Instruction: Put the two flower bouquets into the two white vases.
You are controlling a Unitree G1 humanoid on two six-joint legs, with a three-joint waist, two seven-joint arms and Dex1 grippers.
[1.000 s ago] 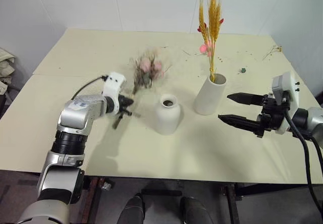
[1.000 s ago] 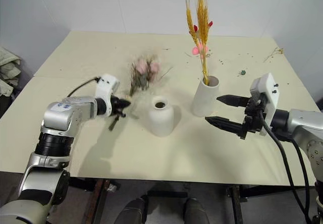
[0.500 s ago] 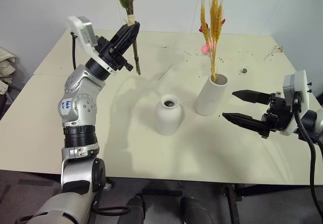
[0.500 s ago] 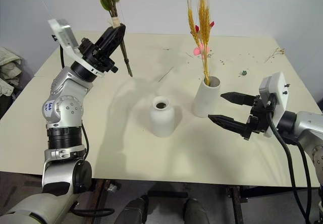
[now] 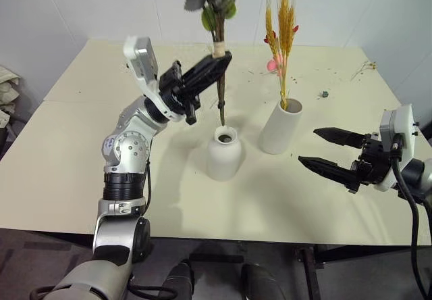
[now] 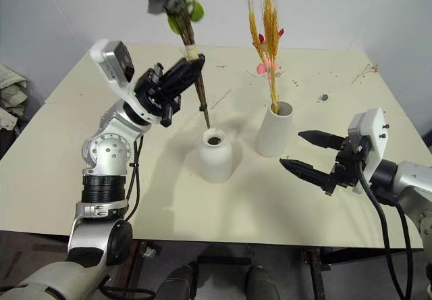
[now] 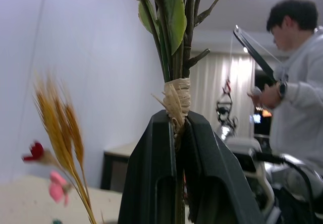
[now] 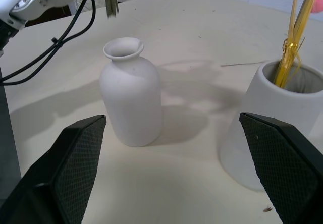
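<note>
My left gripper [image 5: 217, 65] is shut on the raffia-tied stems of one flower bouquet [image 5: 219, 26], which has green and dark grey-green leaves at the picture's top. It stands upright, its stem ends [image 5: 221, 117] just above the mouth of the short bottle-shaped white vase [image 5: 224, 155]. In the left wrist view the fingers [image 7: 202, 168] clamp the stems below the tie [image 7: 176, 97]. The wheat bouquet [image 5: 282, 30] stands in the taller white vase [image 5: 281, 128]. My right gripper [image 5: 308, 146] is open, right of both vases and pointing at them.
The cream table [image 5: 81, 158] carries scattered dry bits at the far right [image 5: 368, 65] and a small green speck [image 5: 324, 94]. A person [image 7: 298, 82] holding something stands in the room behind. A cable [image 8: 65, 30] and my left arm show past the short vase [image 8: 132, 103].
My left arm has lifted the bouquet off the table, stood it upright and swung it right, from the left to over the short vase. The right gripper has stayed open and barely moved.
</note>
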